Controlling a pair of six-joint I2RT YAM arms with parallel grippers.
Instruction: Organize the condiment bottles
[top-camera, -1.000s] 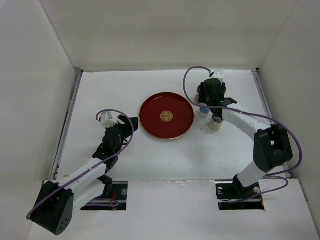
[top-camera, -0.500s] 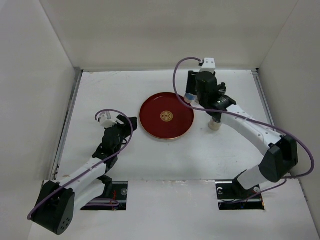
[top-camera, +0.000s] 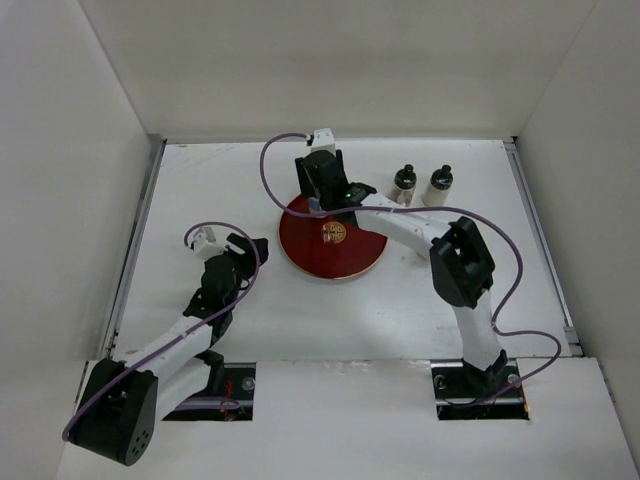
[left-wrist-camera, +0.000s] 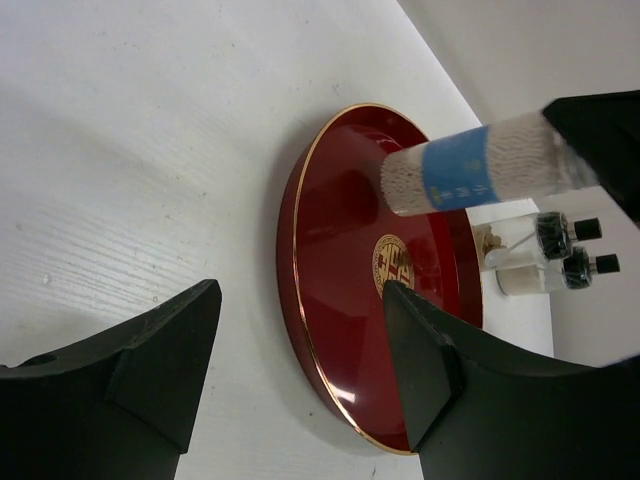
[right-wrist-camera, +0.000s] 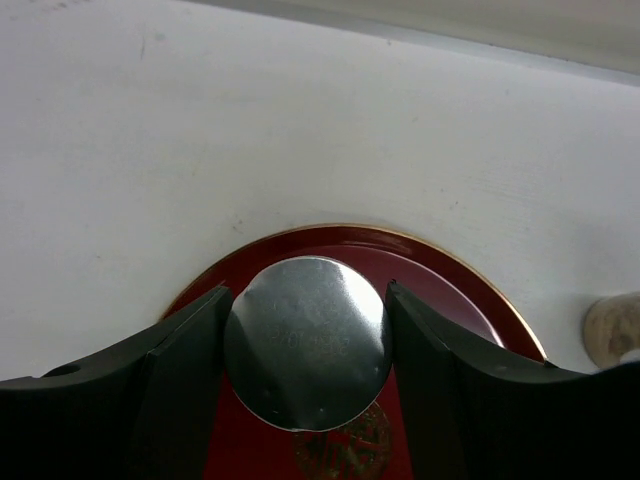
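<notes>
My right gripper is shut on the white bottle with the silver cap and blue label. It holds the bottle upright over the far left part of the red tray. I cannot tell whether the base touches the tray. The two squat black-capped bottles stand side by side on the table to the right of the tray. My left gripper is open and empty just left of the tray's rim.
White walls enclose the table on the left, back and right. A metal strip runs along the table's left side. One squat bottle shows at the right edge of the right wrist view.
My right gripper has carried the white bottle leftward from beside the two squat bottles to over the tray's far left part. The left arm has barely moved.
</notes>
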